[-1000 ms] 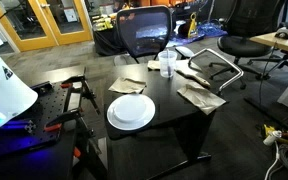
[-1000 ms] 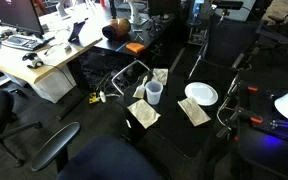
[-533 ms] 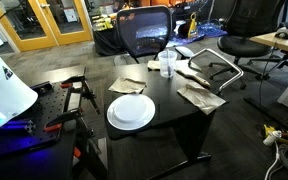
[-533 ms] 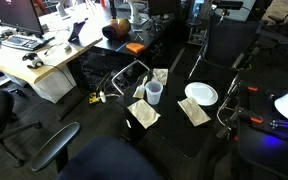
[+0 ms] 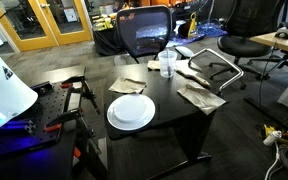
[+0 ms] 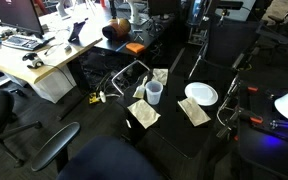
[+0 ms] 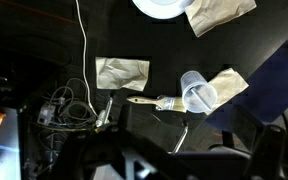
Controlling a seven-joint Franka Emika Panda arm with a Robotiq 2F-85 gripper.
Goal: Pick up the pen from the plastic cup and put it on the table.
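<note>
Pen too thin to pick out with certainty at this size; impossible to say from these views whether inside the cup or elsewhere. Plastic cup (image 5: 167, 64) upright on the table (image 5: 169, 108), close to the edge nearest a black office chair (image 5: 144, 35), clear-walled and whitish. From above, in the wrist view, same cup (image 7: 196, 92) with round mouth showing, just beside a crumpled napkin (image 7: 231, 84). Second napkin (image 7: 121, 72) off to one side on the black top, apart from the cup; third napkin (image 7: 221, 12) near the white plate (image 7: 166, 6). Plate well apart from the cup, toward the opposite side of the table. Gripper (image 7: 149, 165) no more than a dark, blurred mass along the lower edge of the wrist view, well apart from the cup and touching nothing; spread open. White arm casing (image 5: 4, 80) at the side in an exterior view, off the table.
</note>
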